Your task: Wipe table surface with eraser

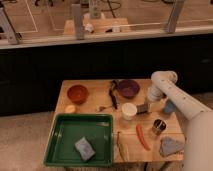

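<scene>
Matt wooden table [95, 88] under the tool [145, 107], glossy plastic tray [54, 146].

Green tray [62, 140], grey-blue eraser [84, 148]; orange bowl [77, 93]; purple bowl [128, 88]; white arm [176, 98], jaws beside white cup [129, 110].

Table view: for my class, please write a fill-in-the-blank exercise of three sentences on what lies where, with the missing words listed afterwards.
1. The grey eraser lies inside the ___ tray.
2. The purple bowl stands on the table; the other bowl is coloured ___.
3. The pincer is low over the table, right next to the white ___.
Missing words: green; orange; cup.
</scene>
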Controlling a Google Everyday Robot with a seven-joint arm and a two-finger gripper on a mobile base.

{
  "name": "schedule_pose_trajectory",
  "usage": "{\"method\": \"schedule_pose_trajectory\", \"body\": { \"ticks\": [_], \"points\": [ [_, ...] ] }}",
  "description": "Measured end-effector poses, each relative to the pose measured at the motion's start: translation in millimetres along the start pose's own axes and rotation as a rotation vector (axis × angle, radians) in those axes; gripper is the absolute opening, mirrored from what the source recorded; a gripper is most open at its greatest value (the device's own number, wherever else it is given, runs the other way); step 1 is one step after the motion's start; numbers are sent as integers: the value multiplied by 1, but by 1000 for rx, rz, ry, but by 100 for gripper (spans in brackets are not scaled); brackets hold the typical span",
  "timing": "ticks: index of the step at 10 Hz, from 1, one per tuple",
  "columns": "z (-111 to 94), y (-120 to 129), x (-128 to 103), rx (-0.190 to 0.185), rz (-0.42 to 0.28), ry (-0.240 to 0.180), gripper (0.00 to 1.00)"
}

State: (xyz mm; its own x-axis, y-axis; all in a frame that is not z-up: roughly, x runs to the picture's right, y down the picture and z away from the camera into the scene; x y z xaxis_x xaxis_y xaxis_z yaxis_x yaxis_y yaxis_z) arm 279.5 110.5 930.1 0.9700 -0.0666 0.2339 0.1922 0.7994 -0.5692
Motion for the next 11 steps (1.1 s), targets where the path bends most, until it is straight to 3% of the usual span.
{"method": "schedule_pose_trajectory", "body": {
  "ticks": [3, 5, 9, 11],
  "points": [
    [-5, 1, -21, 13, -34, -31, 0],
    [-8, 15, -30, 13, -56, -25, 0],
    [-15, 52, -22, 2, -62, 40, 0],
    [-16, 61, -5, -3, -41, 59, 0]
  ]
}}
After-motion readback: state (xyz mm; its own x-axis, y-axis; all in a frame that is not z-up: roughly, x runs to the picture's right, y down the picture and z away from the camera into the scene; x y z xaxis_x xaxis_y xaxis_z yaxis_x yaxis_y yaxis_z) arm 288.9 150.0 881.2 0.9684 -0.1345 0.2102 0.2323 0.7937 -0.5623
